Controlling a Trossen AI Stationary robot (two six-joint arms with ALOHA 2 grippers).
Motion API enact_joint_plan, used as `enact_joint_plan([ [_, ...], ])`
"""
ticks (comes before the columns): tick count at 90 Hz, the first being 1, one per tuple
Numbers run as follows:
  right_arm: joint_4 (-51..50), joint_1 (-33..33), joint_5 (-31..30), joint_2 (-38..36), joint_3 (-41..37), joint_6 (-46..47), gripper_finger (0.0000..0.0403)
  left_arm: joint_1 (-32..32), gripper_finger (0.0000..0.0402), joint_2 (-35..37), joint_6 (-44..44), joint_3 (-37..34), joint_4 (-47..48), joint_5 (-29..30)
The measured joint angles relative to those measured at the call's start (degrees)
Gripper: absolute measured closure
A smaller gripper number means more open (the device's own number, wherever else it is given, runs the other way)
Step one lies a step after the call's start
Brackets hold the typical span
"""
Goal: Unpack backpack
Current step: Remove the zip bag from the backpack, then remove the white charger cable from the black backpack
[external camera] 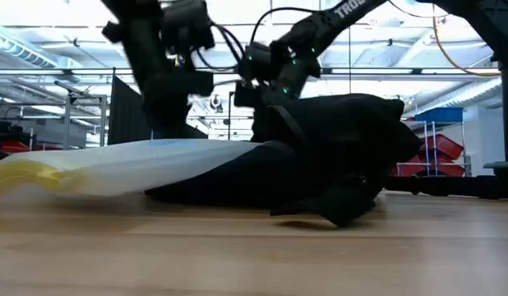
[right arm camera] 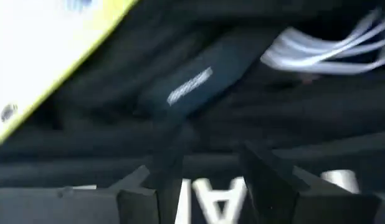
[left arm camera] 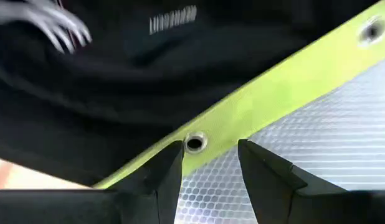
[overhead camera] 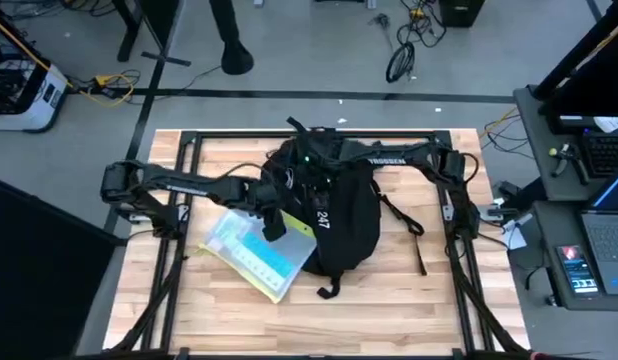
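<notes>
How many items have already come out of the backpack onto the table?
1: a flat translucent plastic pouch with yellow-green edge, lying on the wooden table left of the large black fabric backpack, one corner still at its opening, beneath the left end effector. Others may remain hidden inside.

I'm driving a rig that stands in a robotics lab or workshop: the wooden table (overhead camera: 389, 300) sits in a black metal frame on a grey concrete floor (overhead camera: 309, 60) crossed by loose cables (overhead camera: 404, 45), with a laptop (overhead camera: 609, 215) and other electronics on a side bench (overhead camera: 569, 180) to my right. Looking level across the table, I see a high industrial ceiling with strip lights (external camera: 16, 41) and exposed beams, metal shelving (external camera: 439, 131) holding red bins (external camera: 439, 156), and dark partition panels (external camera: 127, 111).
</notes>
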State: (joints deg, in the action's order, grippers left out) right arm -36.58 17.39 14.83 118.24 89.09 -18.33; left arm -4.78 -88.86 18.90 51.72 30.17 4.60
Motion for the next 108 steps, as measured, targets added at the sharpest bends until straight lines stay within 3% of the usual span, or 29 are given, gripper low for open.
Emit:
enact_joint_plan([
  [13,-3.21,0.91,-1.66,0.00,-4.38,-1.23,0.0259,1.39,0.0259,-0.74,5.05,-5.38,-1.81,0.09],
  [33,-15.13,3.38,-5.17,-1.61,-5.14,-2.31,0.0259,7.06,0.0259,-0.13,10.41,-10.52,-0.44,0.79],
  [48,-15.23,3.78,-8.04,-5.23,-5.21,-2.31,0.0259,8.23,0.0259,0.46,10.41,-8.30,2.00,0.44],
  [56,-12.47,3.63,-7.96,-7.90,-5.19,-2.31,0.0259,7.42,0.0259,1.34,8.72,-3.83,1.94,0.14],
  [73,-4.84,3.62,-7.74,-12.98,-5.14,-2.73,0.0259,4.60,0.0259,2.84,-0.04,7.09,3.67,1.93],
  [90,4.07,3.69,-7.74,-14.06,-5.14,-2.38,0.0259,-1.23,0.0259,3.08,-16.46,15.06,3.24,3.84],
  [108,9.85,4.26,-7.66,-12.96,-5.16,-2.05,0.0256,-14.20,0.0259,1.95,-21.28,15.24,3.63,-8.23],
])
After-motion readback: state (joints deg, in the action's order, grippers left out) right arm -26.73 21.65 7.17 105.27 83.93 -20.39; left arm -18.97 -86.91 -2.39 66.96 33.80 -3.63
